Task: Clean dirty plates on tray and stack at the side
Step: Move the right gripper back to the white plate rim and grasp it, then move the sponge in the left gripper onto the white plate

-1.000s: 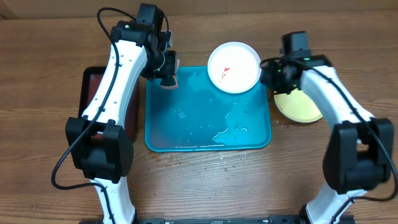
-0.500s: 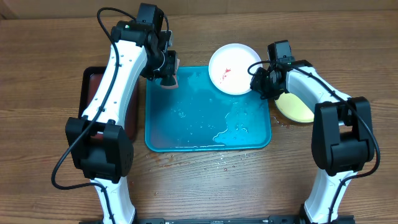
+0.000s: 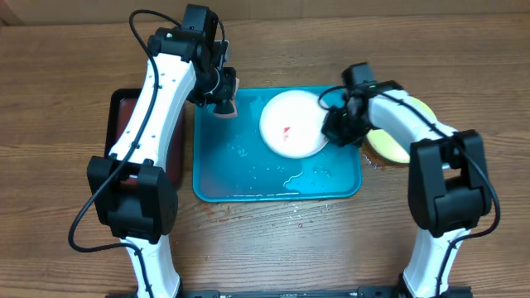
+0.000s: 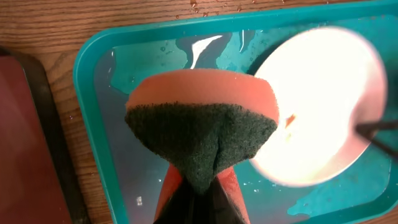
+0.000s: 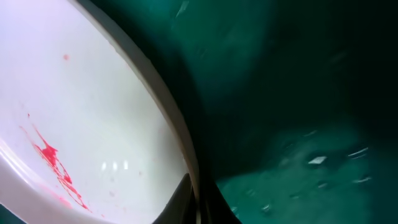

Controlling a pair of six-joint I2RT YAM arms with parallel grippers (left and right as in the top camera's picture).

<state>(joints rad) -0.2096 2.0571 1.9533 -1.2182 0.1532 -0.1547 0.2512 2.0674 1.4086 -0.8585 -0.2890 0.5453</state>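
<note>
White plate (image 3: 291, 124) smeared red; turquoise tray (image 3: 248, 175); orange, dark-green sponge (image 4: 202, 118); yellow-green plate (image 3: 391, 147).

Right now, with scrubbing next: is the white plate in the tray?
In: overhead, the white plate shows wholly inside the tray rim.

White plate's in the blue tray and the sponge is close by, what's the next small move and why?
Probably slide the left end effector with its sponge across and down onto the white plate: the red smear looks unwiped, the right end effector grips the plate's rim over the tray, and the sponge hangs beside it.
</note>
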